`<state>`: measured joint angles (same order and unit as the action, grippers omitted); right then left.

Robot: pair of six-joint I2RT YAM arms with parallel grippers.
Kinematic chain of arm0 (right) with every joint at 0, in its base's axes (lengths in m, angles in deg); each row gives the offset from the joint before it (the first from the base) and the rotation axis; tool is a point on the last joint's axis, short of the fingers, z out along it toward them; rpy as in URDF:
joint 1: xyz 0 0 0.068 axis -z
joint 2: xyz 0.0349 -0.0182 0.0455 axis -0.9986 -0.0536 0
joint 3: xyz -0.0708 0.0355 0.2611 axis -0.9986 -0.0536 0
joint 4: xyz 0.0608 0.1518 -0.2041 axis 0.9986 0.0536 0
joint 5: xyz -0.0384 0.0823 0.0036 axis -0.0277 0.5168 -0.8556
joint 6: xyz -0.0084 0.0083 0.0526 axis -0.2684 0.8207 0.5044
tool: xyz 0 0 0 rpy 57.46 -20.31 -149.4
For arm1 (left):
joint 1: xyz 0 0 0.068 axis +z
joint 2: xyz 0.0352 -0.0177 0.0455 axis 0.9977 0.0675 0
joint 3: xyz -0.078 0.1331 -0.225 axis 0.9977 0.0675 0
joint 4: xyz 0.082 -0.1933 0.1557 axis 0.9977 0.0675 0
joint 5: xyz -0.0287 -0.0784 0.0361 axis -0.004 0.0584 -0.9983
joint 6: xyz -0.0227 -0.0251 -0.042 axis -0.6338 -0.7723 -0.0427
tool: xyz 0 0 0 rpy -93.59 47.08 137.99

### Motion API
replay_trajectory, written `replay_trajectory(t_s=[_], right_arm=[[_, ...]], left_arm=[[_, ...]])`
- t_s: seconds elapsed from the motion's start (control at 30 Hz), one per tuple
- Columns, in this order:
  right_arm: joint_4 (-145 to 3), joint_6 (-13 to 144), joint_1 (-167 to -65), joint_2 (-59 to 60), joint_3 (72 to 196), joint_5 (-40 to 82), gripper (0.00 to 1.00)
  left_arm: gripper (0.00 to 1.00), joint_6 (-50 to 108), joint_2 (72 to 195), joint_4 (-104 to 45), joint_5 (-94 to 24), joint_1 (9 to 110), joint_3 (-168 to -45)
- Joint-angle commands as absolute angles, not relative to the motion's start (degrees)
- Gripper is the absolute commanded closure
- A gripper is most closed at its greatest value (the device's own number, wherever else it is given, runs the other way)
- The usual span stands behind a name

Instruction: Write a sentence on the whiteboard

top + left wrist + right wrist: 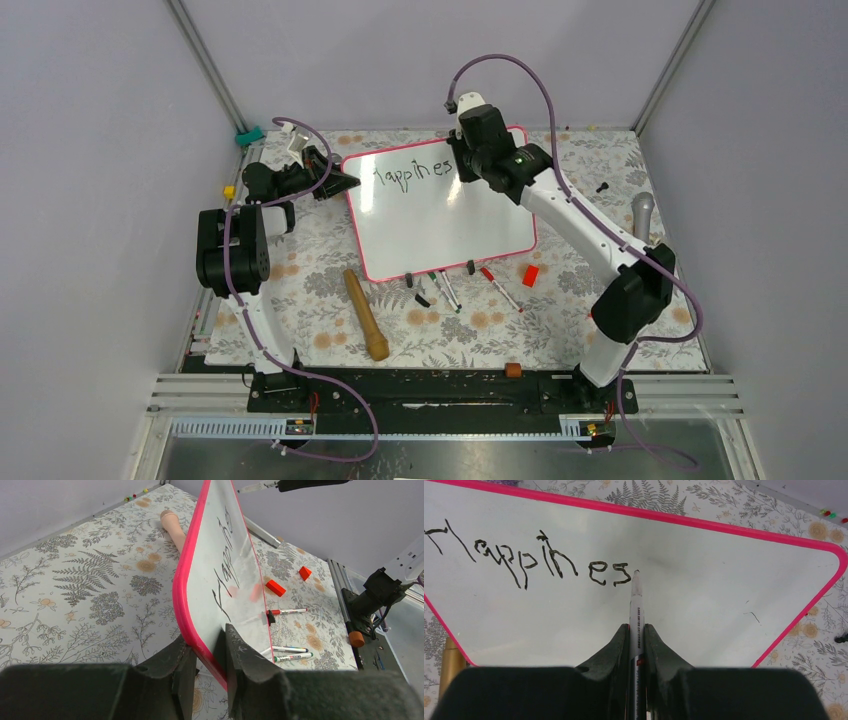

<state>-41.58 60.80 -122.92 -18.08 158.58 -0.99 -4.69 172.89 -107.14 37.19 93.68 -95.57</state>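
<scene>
Whiteboard [440,225] with a pink-red frame is held tilted up at the centre of the top view, its upper edge well above the fern-printed tablecloth [310,300]. Along its upper edge runs the unfinished sentence [412,172] in thin black marker, one line that reads roughly "Happines".

At the left of the frame, the left gripper [345,183] pinches the board's left edge. The left wrist view shows the pink frame caught between the two fingers, one on each face of the board.

The right gripper [470,160] reaches in from the upper right and is clamped tight on a marker [636,615]. The pen's tip sits just right of the last "s" – whether it actually touches the surface cannot be told.

Below the board's lower edge lie loose markers [447,291] and a small red block [530,275]. Lower left of the board, a wooden pestle [366,314] rests well apart from both grippers
</scene>
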Motion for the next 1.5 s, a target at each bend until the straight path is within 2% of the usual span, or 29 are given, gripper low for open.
replay_trajectory(t_s=[0.0, 0.73, 1.47], right_arm=[[-41.39, 60.77, -122.51, -19.44, 161.59, -3.68, 1.00], [-41.41, 60.77, -122.32, -22.52, 163.11, -6.74, 1.00], [-41.72, 59.18, -122.33, -22.03, 162.24, -1.41, 1.00]], left_arm=[[1.00, 4.36, 173.27, -111.64, 51.64, 92.64, -93.66], [1.00, 4.35, 173.31, -111.64, 51.64, 92.65, -93.64], [1.00, 4.44, 173.25, -111.64, 51.63, 92.62, -93.66]])
